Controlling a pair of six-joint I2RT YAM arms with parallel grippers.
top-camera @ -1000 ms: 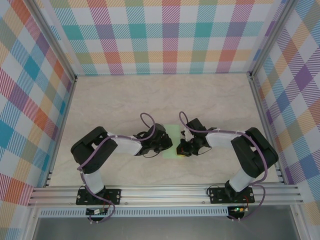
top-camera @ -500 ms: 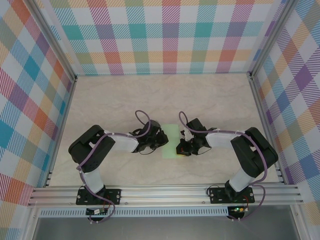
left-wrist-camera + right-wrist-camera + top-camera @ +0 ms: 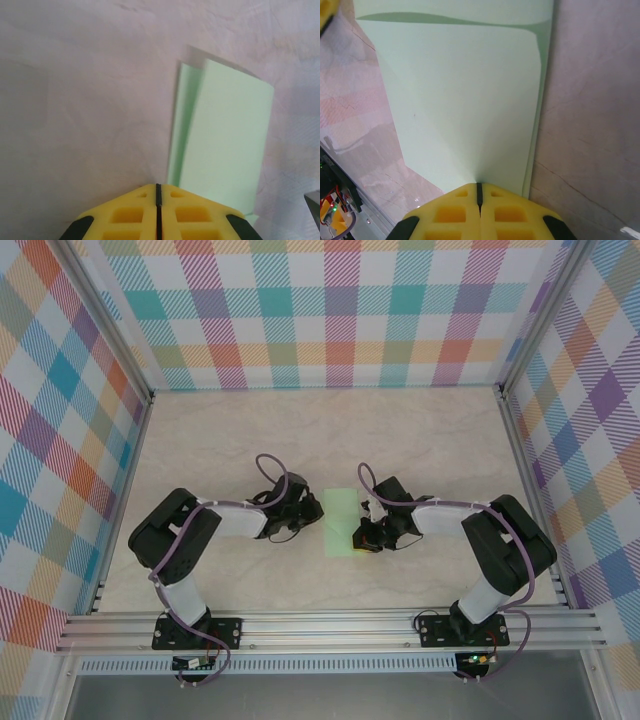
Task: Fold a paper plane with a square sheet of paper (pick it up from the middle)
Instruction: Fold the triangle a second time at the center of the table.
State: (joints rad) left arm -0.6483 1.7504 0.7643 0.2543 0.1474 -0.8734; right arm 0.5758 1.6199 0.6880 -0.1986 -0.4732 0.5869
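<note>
The square sheet of paper (image 3: 342, 520) lies mid-table, folded into a pale mint-green upright rectangle. In the left wrist view the paper (image 3: 225, 135) shows two layers, slightly offset along its left edge. My left gripper (image 3: 316, 524) is shut and empty, its tips (image 3: 158, 186) just off the paper's left edge over bare table. My right gripper (image 3: 361, 540) is shut at the sheet's near right corner. In the right wrist view the paper (image 3: 465, 100) puckers into a V that runs into the right gripper's tips (image 3: 479, 185).
The pale marble-look table (image 3: 220, 450) is walled by checked panels on three sides. An aluminium rail (image 3: 330, 625) with both arm bases runs along the near edge. A dark corner of the right gripper (image 3: 314, 202) shows at the left wrist view's edge.
My left arm has drawn back to the left, off the paper, uncovering its left half. The right gripper and the paper have stayed where they were.
</note>
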